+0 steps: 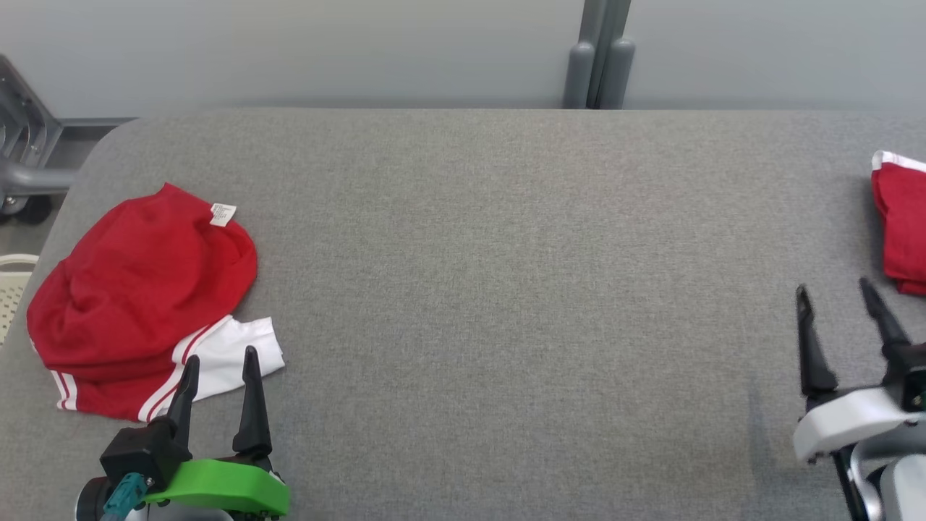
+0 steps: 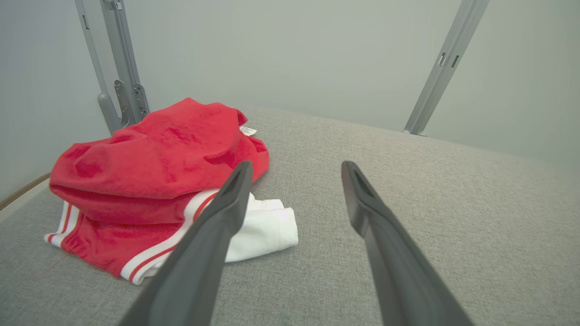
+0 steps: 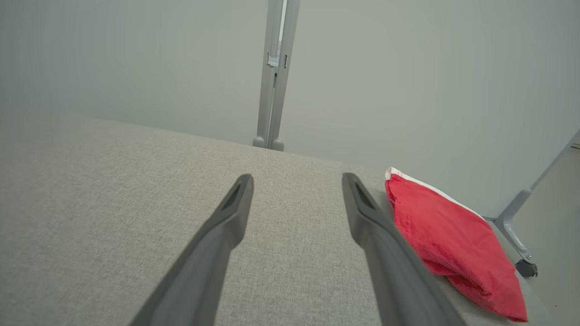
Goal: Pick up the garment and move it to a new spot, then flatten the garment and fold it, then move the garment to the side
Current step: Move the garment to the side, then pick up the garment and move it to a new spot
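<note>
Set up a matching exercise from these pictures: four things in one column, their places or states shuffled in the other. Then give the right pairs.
Column one
1. crumpled red garment with white-striped trim
2. folded red cloth with a white edge
3. left hand on its green mount
4. right hand on its white mount

Column two
a. open, over the bare grey fabric table top, lower right of the head view
b. lies at the table's far right edge
c. heaped on the table's left part
d. open, fingertips by the heap's white piece

Pairs: 1-c, 2-b, 3-d, 4-a.
</note>
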You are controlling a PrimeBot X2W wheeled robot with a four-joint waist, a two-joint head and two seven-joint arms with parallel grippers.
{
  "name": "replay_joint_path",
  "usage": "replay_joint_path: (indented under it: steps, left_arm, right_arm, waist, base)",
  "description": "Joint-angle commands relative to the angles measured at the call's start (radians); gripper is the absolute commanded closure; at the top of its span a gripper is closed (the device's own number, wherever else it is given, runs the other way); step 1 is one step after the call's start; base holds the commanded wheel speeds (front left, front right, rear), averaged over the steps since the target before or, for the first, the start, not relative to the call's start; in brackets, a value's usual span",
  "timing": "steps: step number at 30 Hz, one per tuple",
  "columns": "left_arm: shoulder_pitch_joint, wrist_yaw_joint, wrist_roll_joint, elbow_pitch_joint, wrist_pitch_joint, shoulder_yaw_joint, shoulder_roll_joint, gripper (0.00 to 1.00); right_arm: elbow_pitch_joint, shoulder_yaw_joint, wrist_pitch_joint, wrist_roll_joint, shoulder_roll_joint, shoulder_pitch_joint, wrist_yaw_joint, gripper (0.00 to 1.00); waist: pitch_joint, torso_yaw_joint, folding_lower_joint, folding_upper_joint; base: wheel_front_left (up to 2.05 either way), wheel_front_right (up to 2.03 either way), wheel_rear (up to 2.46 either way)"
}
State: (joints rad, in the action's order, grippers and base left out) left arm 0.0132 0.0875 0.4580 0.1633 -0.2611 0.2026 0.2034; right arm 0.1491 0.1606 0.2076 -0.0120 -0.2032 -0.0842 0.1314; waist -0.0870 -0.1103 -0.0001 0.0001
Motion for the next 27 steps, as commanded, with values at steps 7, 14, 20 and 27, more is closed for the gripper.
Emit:
replay_joint_path:
  steps: [7,14,20,27]
  left_arm:
    - [-0.032,-0.063,-0.07,0.03,-0.004,-0.053,-0.035,0.0]
    - [-0.027,-0.102,-0.116,0.04,-0.004,-0.091,-0.053,0.0]
    - [-0.052,-0.105,-0.138,0.04,-0.004,-0.119,-0.066,0.0]
    - [-0.115,-0.096,-0.143,0.034,-0.004,-0.184,-0.054,0.0]
  right_arm:
    - [0.044,-0.014,0.046,0.066,0.09,0.138,-0.001,0.0]
    - [0.062,-0.036,0.058,0.104,0.114,0.15,-0.001,0.0]
    - [0.058,-0.108,0.059,0.094,0.124,0.12,-0.001,0.0]
    - [0.077,-0.271,0.06,0.059,0.136,0.072,-0.001,0.0]
  waist:
    - [0.075,0.052,0.0001,-0.0001]
    - [0.096,0.009,0.0001,-0.0001]
    - [0.116,-0.104,0.0001,-0.0001]
    - [0.154,-0.272,0.0001,-0.0001]
  base:
    - [0.0,0.0,0.0]
    - [0.0,0.0,0.0]
    - [0.0,0.0,0.0]
    - [0.0,0.0,0.0]
